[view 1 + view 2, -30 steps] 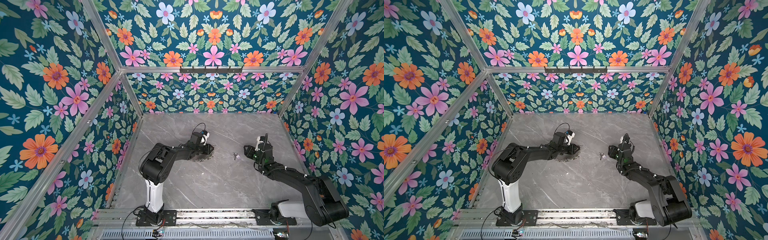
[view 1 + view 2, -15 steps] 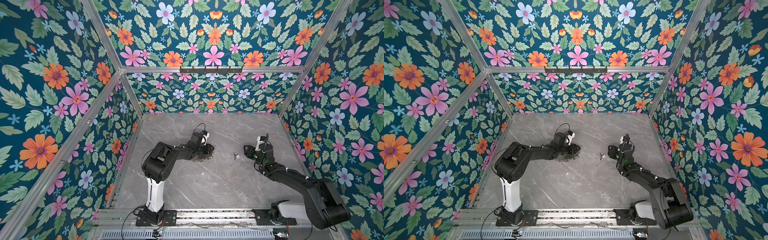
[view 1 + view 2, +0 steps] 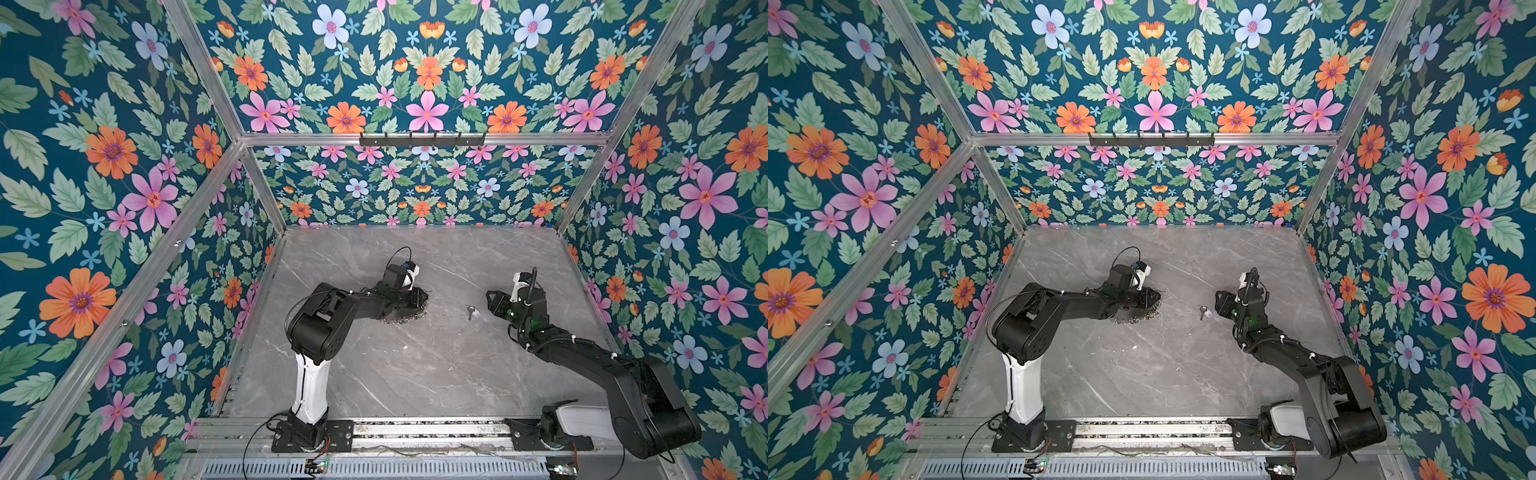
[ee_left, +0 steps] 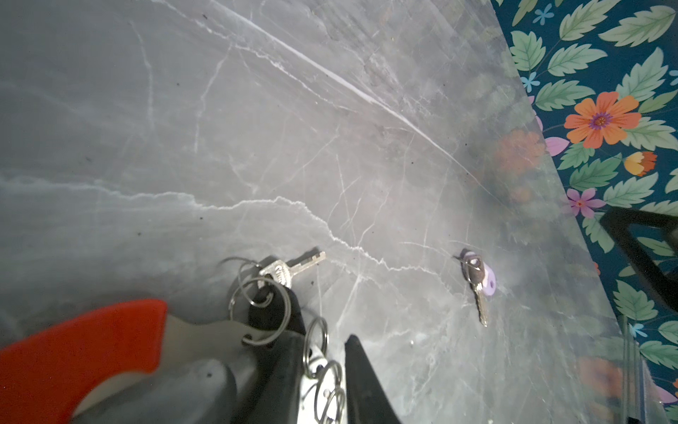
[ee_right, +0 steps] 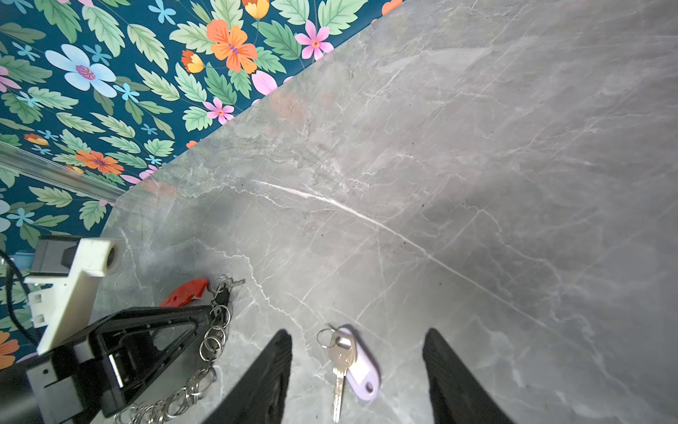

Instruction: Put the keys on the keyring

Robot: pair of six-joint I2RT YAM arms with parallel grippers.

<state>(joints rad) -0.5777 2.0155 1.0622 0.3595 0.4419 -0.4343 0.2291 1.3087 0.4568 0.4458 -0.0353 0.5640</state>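
Silver key with lavender oval tag (image 5: 343, 358): lies on the table beyond part-open, empty right jaws, shaft parallel to them. Left jaws straddle red-sectioned wire keyring (image 4: 91, 348), grip uncertain.

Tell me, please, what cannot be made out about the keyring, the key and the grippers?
- the keyring: in both top views the left gripper covers most of it; only a fringe shows.
- its red section: left wrist view, blurred, cut off by the edge.
- the left gripper's hold: fingers run off the left wrist view; shut or not is unclear.
- the key: too small in both top views.
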